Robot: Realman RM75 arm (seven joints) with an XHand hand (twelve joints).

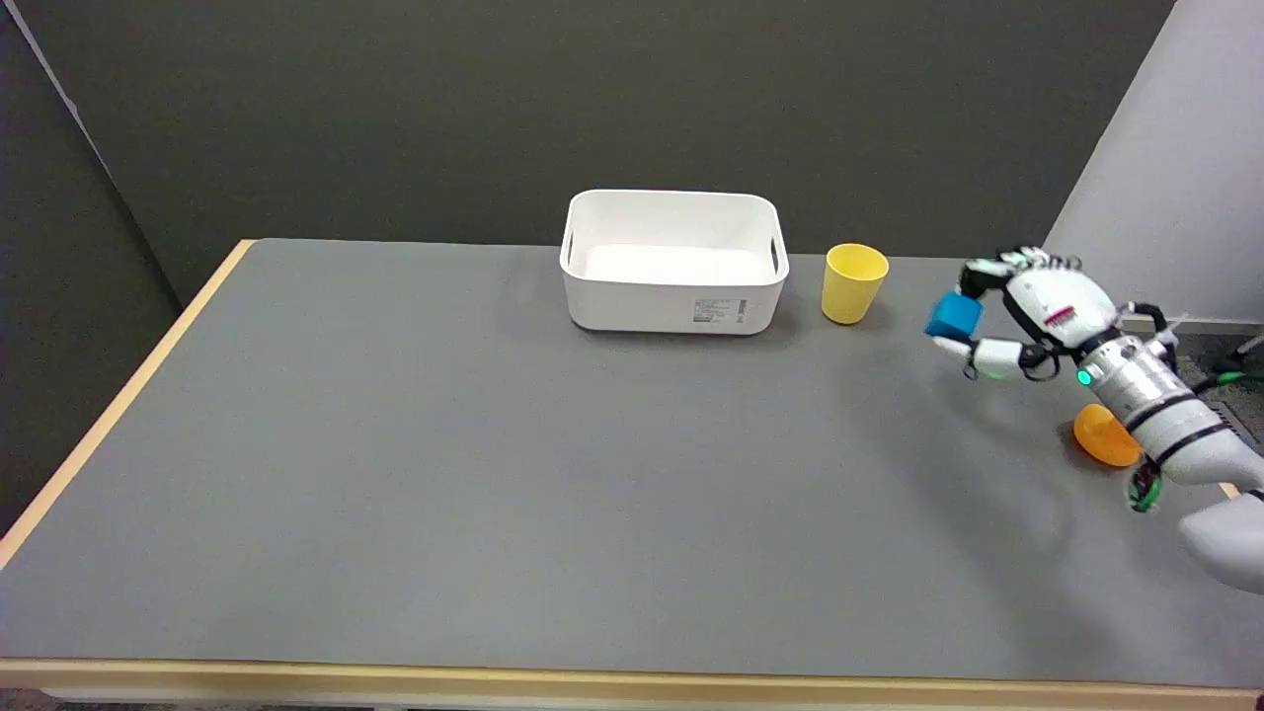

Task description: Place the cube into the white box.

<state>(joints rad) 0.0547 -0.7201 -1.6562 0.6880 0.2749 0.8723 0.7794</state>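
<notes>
The broad grey bench point(444, 474) lies bare in the foreground. Near its right edge an orange object point(1104, 434) sits partly behind the arm. Above it the right robot hand point(1017, 311) grasps the blue cube point(954, 315), lifted clear of the surface. So pickup looks done; carry and release remain. Farther left stand the yellow cup point(853, 282), then the white box point(674, 301), open-topped, with free room above.
</notes>
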